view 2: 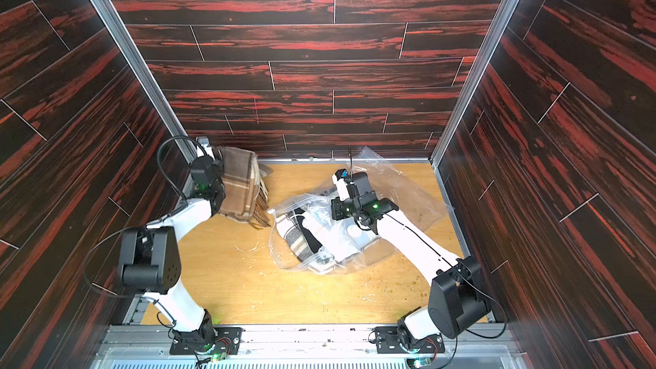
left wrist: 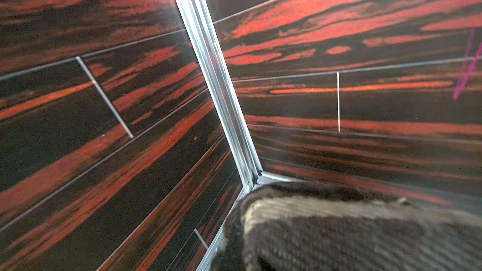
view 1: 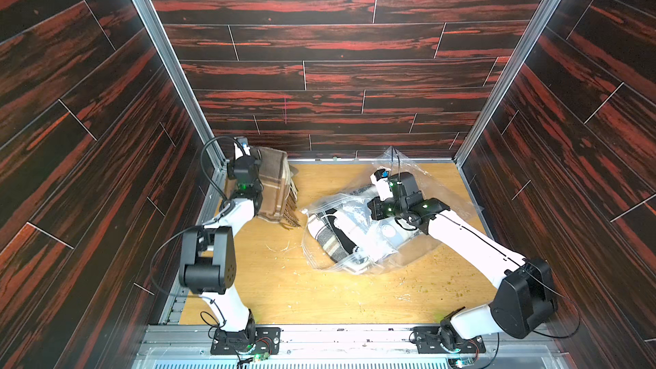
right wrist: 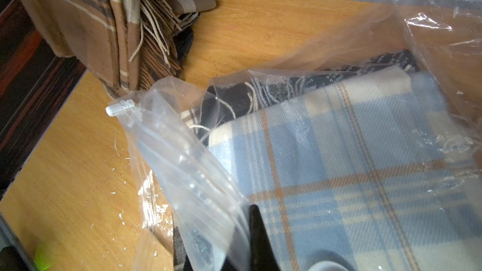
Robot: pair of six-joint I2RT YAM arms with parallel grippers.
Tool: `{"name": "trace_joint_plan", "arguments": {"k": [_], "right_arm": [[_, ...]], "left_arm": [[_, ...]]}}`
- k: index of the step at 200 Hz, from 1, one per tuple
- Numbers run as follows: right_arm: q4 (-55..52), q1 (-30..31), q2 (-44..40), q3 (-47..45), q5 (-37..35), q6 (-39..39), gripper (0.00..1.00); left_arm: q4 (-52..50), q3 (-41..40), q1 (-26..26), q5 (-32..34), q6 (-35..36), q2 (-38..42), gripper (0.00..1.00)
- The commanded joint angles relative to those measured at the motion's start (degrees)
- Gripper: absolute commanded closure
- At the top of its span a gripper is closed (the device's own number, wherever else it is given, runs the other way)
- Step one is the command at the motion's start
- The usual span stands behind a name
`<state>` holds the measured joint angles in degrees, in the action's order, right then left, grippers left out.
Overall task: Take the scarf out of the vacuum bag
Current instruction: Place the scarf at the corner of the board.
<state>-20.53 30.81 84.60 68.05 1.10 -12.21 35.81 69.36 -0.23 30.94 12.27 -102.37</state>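
My left gripper [view 1: 252,158] holds a brown plaid scarf [view 1: 275,186] [view 2: 238,186] in the air by the far left corner. The cloth drapes over the jaws and hides the fingers; in the left wrist view the scarf [left wrist: 352,230] shows only at the bottom. Its fringe [right wrist: 156,35] hangs just above the tabletop. The clear vacuum bag [view 1: 355,257] [view 2: 408,193] lies at mid right, mouth open toward the scarf. My right gripper [right wrist: 247,230] [view 1: 375,206] is shut on the bag's upper film [right wrist: 187,173] near the zip edge. The white valve disc [view 1: 389,232] faces up.
A blue plaid cloth [right wrist: 352,165] and a black-and-white one [view 1: 330,239] lie inside the bag. The white zip slider [right wrist: 120,106] sits at the bag's corner. Dark wood-pattern walls [view 1: 106,136] close in three sides. Crumbs and threads [view 1: 280,246] dot the wooden tabletop [view 1: 284,289].
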Motion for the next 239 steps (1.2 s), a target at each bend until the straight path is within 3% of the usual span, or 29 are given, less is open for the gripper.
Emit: {"name": "trace_joint_plan", "arguments": {"k": [1,52,88,97,107,114,126,170,197,239], "right_arm": [[-0.1,-0.3,0.0,-0.8,1.2,-0.4,0.99],[0.0,-0.4,0.3,-0.6,1.6,-0.3,0.99],[0.1,-0.4,0.3,-0.6,2.0,-0.4,0.98],[0.2,-0.5,0.2,-0.4,2.0,-0.4,0.98],[0.2,-0.5,0.2,-0.3,2.0,-0.6,0.98],[0.1,-0.5,0.1,-0.2,1.8,-0.6,0.98],[0.1,-0.5,0.1,-0.3,1.6,-0.6,0.99],[0.1,-0.5,0.0,-0.7,1.5,-1.0,0.98],[0.0,-0.5,-0.5,-1.0,1.5,-1.1,0.98],[1.3,-0.5,-2.8,-2.5,2.9,-2.3,0.98]], "left_arm": [[1.4,4.2,0.8,0.8,-0.9,-3.2,1.00],[-4.3,11.2,2.2,1.6,-2.3,-11.3,1.00],[-6.5,13.9,3.2,3.0,-6.5,-14.7,0.88],[-7.3,15.0,3.3,3.8,-7.4,-15.5,0.75],[-7.6,15.8,3.3,4.8,-8.2,-16.3,0.37],[-7.3,16.2,3.4,4.7,-8.3,-16.6,0.17],[-7.2,16.9,3.4,5.0,-8.2,-17.2,0.00],[-8.2,19.1,3.4,7.5,-9.1,-17.6,0.00],[-9.3,17.8,3.5,5.2,-10.1,-16.1,0.00],[-13.6,10.1,4.3,0.6,-23.9,-8.1,0.00]]}}
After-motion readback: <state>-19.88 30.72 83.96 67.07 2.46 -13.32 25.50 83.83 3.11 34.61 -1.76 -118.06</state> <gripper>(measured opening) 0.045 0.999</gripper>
